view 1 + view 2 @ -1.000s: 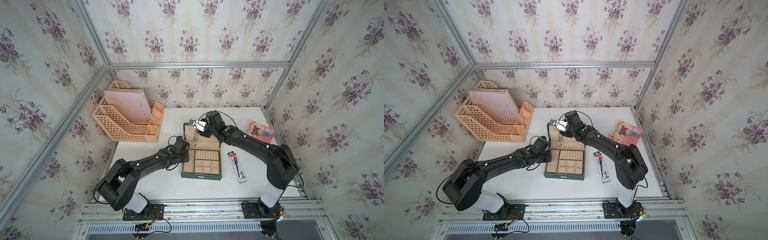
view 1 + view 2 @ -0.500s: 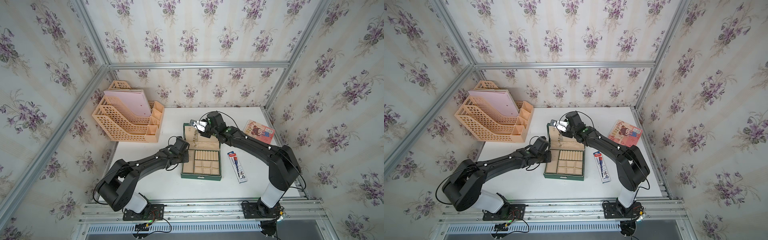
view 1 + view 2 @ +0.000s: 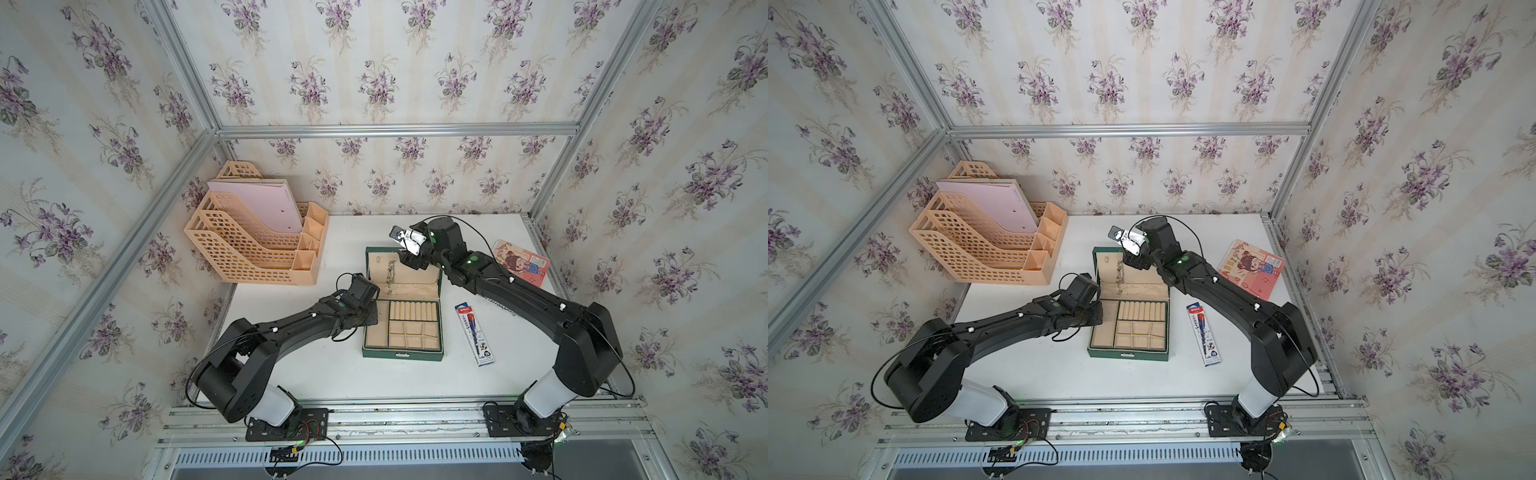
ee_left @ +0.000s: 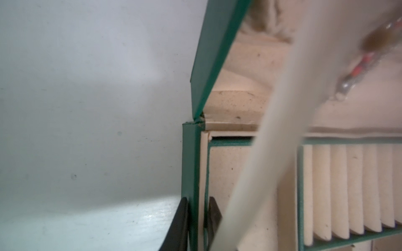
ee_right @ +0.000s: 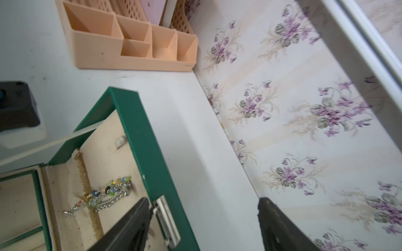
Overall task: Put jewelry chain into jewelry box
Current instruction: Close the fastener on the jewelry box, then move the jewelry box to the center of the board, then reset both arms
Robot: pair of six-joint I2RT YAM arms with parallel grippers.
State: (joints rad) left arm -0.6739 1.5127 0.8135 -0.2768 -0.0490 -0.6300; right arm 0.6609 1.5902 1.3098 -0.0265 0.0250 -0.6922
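The jewelry chain lies loose on the beige lining inside the open lid of the jewelry box, stretched from the lid's front rim toward the hinge. It is in the lid and not in any of the base's compartments. The right wrist view shows silvery links strung with small coloured beads. In the left wrist view only one blurred end is visible.

The right end effector is released, and its fingers touch no link of the chain. One finger is over the lid's lining just beside the metal clasp. The other finger is outside the box above the white surface, so the lid's front rim sits between them.

The left end effector is clenched on the box's left side wall. One dark finger is outside the green wall and the other is just inside, near the hinge corner. The ring rolls fill the far part of the base, with the divided compartments nearer the front.

A blue and red pen pack lies on the surface just to the right of the box. A cartoon booklet is farther right, at the edge. A peach lattice file organizer holding a pink folder stands at the far left corner.
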